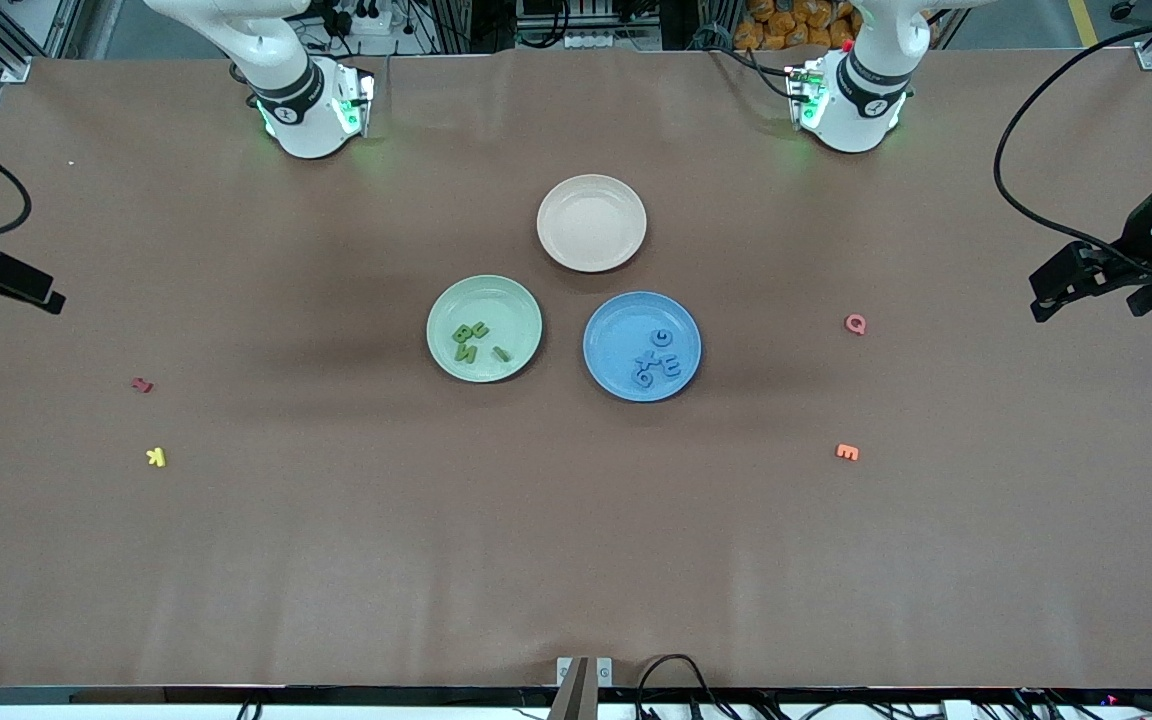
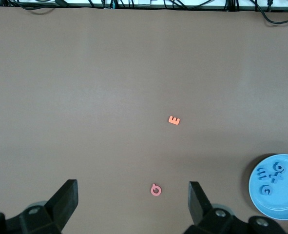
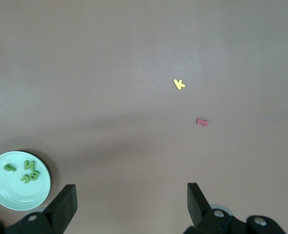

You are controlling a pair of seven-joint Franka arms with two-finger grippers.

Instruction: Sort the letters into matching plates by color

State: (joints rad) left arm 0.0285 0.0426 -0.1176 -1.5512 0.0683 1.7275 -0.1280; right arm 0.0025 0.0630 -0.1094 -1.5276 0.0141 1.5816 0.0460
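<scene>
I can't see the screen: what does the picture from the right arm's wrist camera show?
Brown table seen from above, with the right claw open and empty at the picture's edge. A pale green plate holds green letters; a yellow letter and a red letter lie loose on the table, apart from the plate.

1. We see the blue plate cut by the left wrist view's edge.
2. The green letters overlap in the front view; we cannot read each shape.
3. The red letter is too small for us to read.
4. Both arms are cropped at the front view's top edge.
5. The left gripper shows its fingers and black body.
</scene>
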